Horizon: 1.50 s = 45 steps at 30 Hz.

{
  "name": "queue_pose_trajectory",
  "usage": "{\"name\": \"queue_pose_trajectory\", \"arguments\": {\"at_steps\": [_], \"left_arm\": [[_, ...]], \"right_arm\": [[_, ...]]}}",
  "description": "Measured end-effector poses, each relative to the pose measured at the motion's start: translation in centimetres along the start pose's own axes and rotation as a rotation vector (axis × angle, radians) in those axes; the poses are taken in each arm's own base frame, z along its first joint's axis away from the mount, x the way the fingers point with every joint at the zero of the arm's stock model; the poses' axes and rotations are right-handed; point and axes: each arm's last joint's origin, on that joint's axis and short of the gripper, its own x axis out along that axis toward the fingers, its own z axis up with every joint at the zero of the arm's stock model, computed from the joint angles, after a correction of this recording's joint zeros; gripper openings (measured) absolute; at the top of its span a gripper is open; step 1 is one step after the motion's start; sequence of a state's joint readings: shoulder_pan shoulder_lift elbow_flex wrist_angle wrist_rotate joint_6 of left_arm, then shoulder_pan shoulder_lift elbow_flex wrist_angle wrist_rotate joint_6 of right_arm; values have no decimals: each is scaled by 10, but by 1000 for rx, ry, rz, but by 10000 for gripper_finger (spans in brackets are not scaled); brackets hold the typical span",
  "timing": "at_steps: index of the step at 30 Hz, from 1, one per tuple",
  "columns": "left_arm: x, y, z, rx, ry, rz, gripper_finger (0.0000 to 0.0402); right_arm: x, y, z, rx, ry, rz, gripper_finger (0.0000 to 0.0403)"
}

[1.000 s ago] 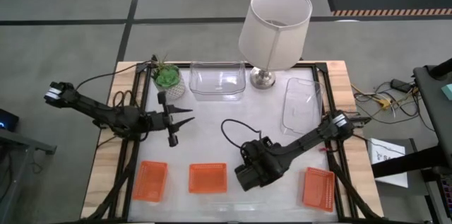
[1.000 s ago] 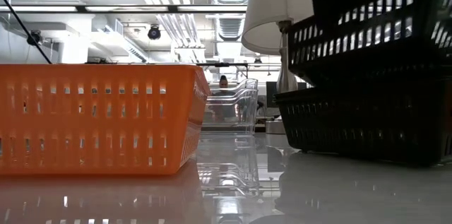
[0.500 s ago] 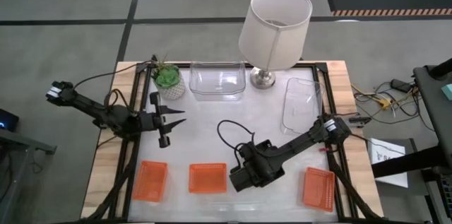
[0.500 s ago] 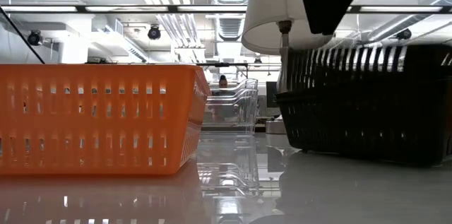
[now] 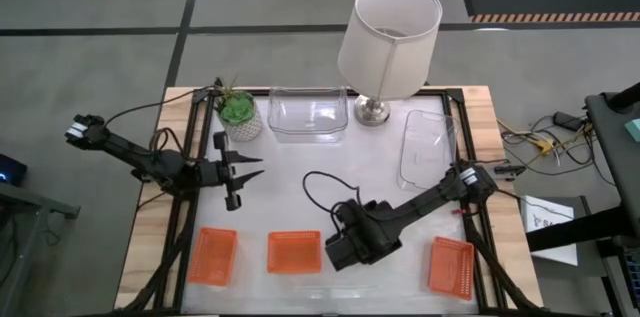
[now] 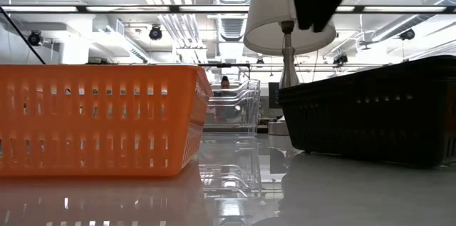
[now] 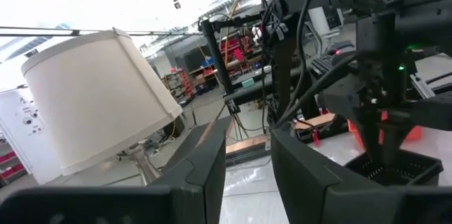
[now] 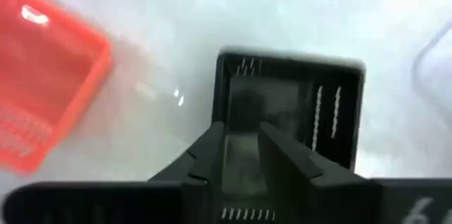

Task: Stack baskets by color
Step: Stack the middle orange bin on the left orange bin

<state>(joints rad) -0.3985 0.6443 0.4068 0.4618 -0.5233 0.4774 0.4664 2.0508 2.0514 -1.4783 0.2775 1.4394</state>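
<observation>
Black basket (image 6: 370,112) lowered onto stack; right end effector (image 8: 244,146) parted above; left end effector (image 5: 240,172) open, empty.

A white lamp (image 5: 388,32) stands at the table's (image 5: 290,182) far edge, with 1 potted plant (image 5: 238,114) near its corner.

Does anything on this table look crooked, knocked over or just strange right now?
Nothing is spilled or tipped. The one clear plastic tray at the table's right edge lies turned crosswise to the other clear plastic tray at the back, and the three orange mesh baskets sit separately, not yet stacked.
</observation>
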Motion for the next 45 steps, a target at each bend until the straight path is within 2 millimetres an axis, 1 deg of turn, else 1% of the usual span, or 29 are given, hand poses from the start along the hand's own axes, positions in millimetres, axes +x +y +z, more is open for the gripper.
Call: {"name": "queue_pose_trajectory", "arguments": {"at_steps": [3, 5, 6, 8, 10, 12, 14, 20, 26, 29, 32, 35, 40, 45], "left_arm": [[0, 0, 0, 0, 1, 0, 97], [0, 0, 0, 1, 1, -1, 97], [0, 0, 0, 1, 2, -1, 97], [0, 0, 0, 1, 2, -1, 97], [0, 0, 0, 0, 1, -1, 97], [0, 0, 0, -1, -1, -3, 97], [0, 0, 0, -1, -3, -6, 97], [3, -3, -2, -18, 12, -14, 97], [9, -10, -8, -20, 50, -32, 97], [12, -13, -9, -22, 65, -38, 97], [15, -16, -12, -57, 85, -45, 97], [17, -20, -16, -104, 106, -53, 97], [22, -28, -22, -199, 133, -104, 97], [31, -40, -33, -317, 207, -137, 97]], "right_arm": [[3, 3, 4, -94, -86, -2, 40], [4, 9, 6, -197, -132, 47, 18], [2, 12, 7, -255, -147, 83, 14], [-3, 19, 8, -375, -201, 152, 10], [-11, 26, 9, -509, -294, 210, 9], [-15, 33, 9, -631, -375, 240, 9], [-15, 38, 9, -721, -428, 261, 9], [0, 45, 6, -928, -502, 251, 9], [16, 49, 1, -1063, -537, 274, 9], [15, 42, -1, -1105, -519, 307, 9], [9, 30, -1, -1102, -528, 329, 9], [6, 15, -6, -1101, -552, 354, 9], [2, -12, -12, -1118, -639, 419, 9], [5, -44, -13, -1147, -756, 458, 9]]}}
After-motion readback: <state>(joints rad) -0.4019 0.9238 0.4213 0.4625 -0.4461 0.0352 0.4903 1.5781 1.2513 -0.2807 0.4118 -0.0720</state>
